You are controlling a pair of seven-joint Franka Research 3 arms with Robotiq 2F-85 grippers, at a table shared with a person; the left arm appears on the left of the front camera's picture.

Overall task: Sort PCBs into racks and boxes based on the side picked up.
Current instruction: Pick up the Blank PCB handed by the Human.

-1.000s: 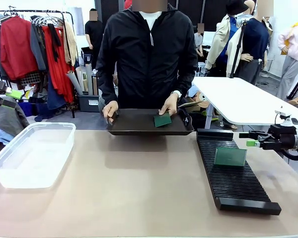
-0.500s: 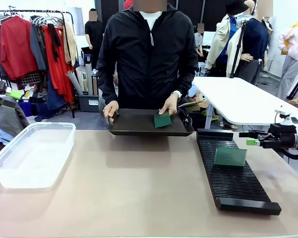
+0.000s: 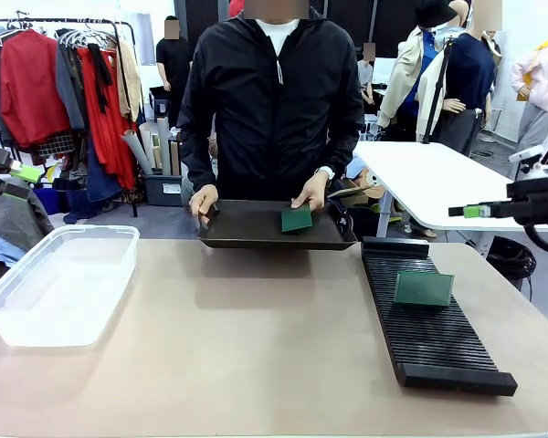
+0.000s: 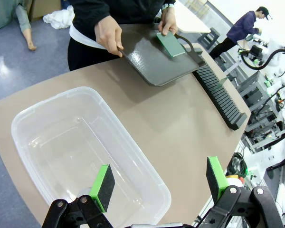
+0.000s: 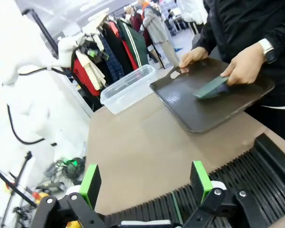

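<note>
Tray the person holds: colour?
The tray is glossy dark brown-black; left wrist view shows it best.

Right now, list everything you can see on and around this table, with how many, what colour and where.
PCBs: two, green; one standing in the rack, the other on the tray.
rack: one, black, slotted, table's right side.
box: one, clear plastic, table's left side.
tray: one, dark, at the table's far edge.
table: one, tan.
white table: one, behind on the right.
clothes rail: one, red and grey garments, far left.
person's hands: two; one grips the tray, one touches its PCB.
left gripper: fingers open, green pads, by the box.
right gripper: fingers open, green pads, by the rack.
</note>
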